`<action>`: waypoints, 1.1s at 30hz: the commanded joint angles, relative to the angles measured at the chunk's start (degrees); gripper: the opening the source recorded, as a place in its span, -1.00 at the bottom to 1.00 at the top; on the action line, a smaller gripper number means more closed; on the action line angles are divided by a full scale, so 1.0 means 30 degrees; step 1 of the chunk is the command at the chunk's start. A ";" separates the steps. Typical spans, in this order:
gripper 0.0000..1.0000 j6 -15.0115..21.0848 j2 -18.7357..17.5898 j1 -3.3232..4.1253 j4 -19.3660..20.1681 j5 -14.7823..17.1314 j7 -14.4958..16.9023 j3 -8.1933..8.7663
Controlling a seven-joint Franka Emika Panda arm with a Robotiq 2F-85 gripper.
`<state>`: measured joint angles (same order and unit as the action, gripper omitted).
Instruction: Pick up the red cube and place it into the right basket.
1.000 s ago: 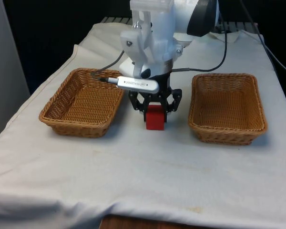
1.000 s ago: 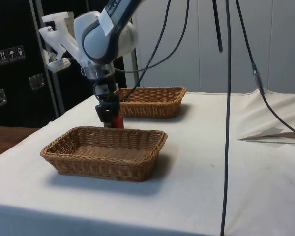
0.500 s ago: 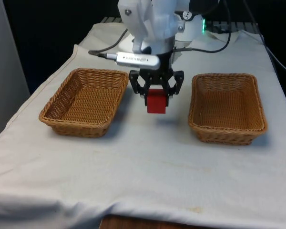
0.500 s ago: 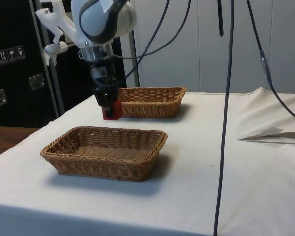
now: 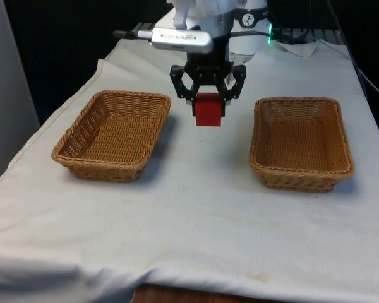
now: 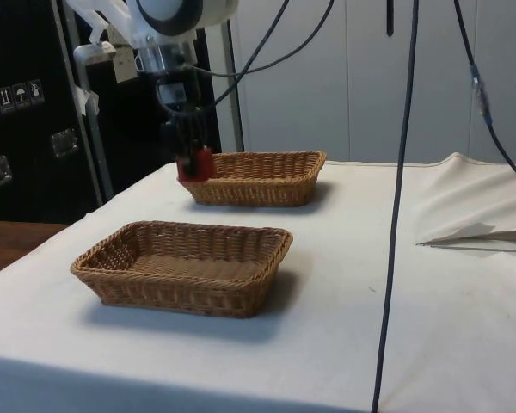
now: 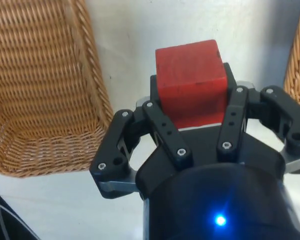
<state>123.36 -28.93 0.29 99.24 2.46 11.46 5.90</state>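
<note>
White-clothed table (image 5: pixel 196 208) is dropping away under the gripper (image 5: pixel 208 101) as it keeps lifting, fingers clamped on the red cube (image 5: pixel 208 110), now well clear of the cloth between the two wicker baskets, so transfer toward the right basket (image 5: pixel 301 142) looks next.

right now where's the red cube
The red wooden cube hangs clamped in the black two-finger gripper, lifted off the white cloth between the two wicker baskets in the front view.

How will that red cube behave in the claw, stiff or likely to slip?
The red cube looks rigid: its flat faces show no dent in the claw. It hangs level above the cloth, so slipping seems unlikely. Flat sides mean it probably won't roll.
</note>
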 commanded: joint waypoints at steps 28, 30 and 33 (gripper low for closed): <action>-0.97 -0.0172 0.0707 -0.0401 0.0668 0.0649 0.3667 0.2502; -0.97 -0.0267 0.0649 -0.0286 0.0592 0.0573 0.3629 0.2655; -0.97 -0.0134 0.0535 -0.0477 0.0554 0.0745 0.4374 0.2960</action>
<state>122.67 -27.16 -0.74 101.01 4.30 24.06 15.01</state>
